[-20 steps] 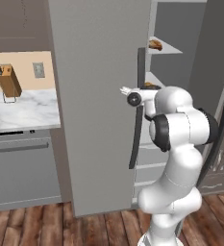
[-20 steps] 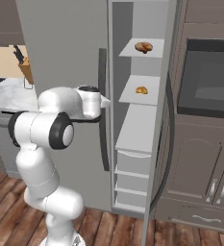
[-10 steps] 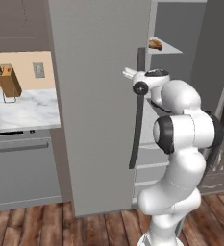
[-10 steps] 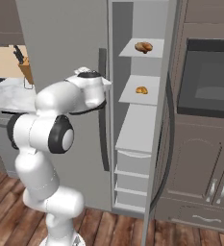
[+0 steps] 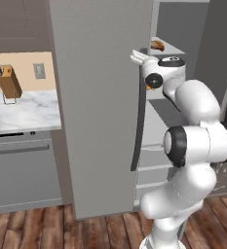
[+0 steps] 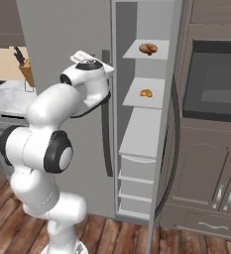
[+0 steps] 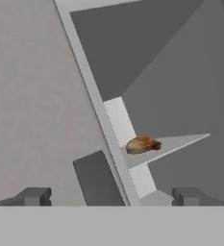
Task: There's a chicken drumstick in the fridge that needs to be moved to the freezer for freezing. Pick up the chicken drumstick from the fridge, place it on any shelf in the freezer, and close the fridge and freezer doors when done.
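Note:
The chicken drumstick [image 6: 147, 48] [image 5: 157, 44] [image 7: 142, 144] lies golden-brown on the top shelf [image 6: 160, 51] [image 7: 183, 142] of the freezer [image 6: 139, 130], which stands open. My gripper [image 6: 82, 55] [image 5: 137, 56] [image 7: 111, 197] is open and empty, up by the top of the dark bar handle [image 6: 107, 131] [image 5: 138, 131] of the fridge door [image 5: 95, 112], left of the drumstick and apart from it. That wide door is shut, so the fridge inside is hidden. The narrow freezer door [image 6: 167, 144] swings out to the right.
A smaller orange item [image 6: 146, 93] sits on the second freezer shelf, with pale drawers [image 6: 136, 173] below. A knife block [image 5: 9, 83] stands on the marble counter [image 5: 22, 112] at left. An oven [image 6: 216, 84] and cabinets are on the right.
My hand has risen from mid-handle height to the level of the top shelf. The drumstick and both doors have not moved, and the gripper stays open.

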{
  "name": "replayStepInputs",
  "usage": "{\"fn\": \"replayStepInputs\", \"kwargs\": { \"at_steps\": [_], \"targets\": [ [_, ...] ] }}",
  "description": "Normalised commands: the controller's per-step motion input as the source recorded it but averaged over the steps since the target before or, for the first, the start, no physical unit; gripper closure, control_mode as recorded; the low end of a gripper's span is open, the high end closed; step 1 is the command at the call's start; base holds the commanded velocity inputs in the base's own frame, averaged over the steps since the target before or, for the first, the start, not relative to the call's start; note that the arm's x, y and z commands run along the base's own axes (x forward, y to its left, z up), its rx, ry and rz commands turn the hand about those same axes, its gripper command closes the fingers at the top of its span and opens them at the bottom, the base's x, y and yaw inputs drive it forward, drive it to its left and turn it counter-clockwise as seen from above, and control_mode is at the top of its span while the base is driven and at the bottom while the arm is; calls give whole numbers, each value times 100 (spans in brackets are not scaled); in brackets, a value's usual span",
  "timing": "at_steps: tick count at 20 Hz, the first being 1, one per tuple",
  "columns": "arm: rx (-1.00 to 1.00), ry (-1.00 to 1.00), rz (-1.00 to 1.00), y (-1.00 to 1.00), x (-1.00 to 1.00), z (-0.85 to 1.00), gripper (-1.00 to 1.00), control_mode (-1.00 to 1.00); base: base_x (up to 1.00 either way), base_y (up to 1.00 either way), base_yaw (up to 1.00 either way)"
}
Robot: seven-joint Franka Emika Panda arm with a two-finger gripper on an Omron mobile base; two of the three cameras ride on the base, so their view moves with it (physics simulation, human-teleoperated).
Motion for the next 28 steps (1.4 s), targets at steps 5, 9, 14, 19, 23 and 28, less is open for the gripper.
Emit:
{"fn": "replayStepInputs", "kwargs": {
  "at_steps": [5, 9, 14, 19, 23, 28],
  "targets": [
    [3, -1, 0, 0, -100, 51, -100, -100, 0, 0, 0],
    [0, 0, 0, 0, -100, 77, -100, -100, 0, 0, 0],
    [-4, 12, 0, 0, -100, 73, -100, -100, 0, 0, 0],
    [-12, 31, 5, 9, -100, 63, -100, -100, 0, 0, 0],
    [-16, 32, 5, 2, -99, 72, -100, -100, 0, 0, 0],
    [-9, 16, 5, 0, -86, 99, -100, -100, 0, 0, 0]
  ]
}}
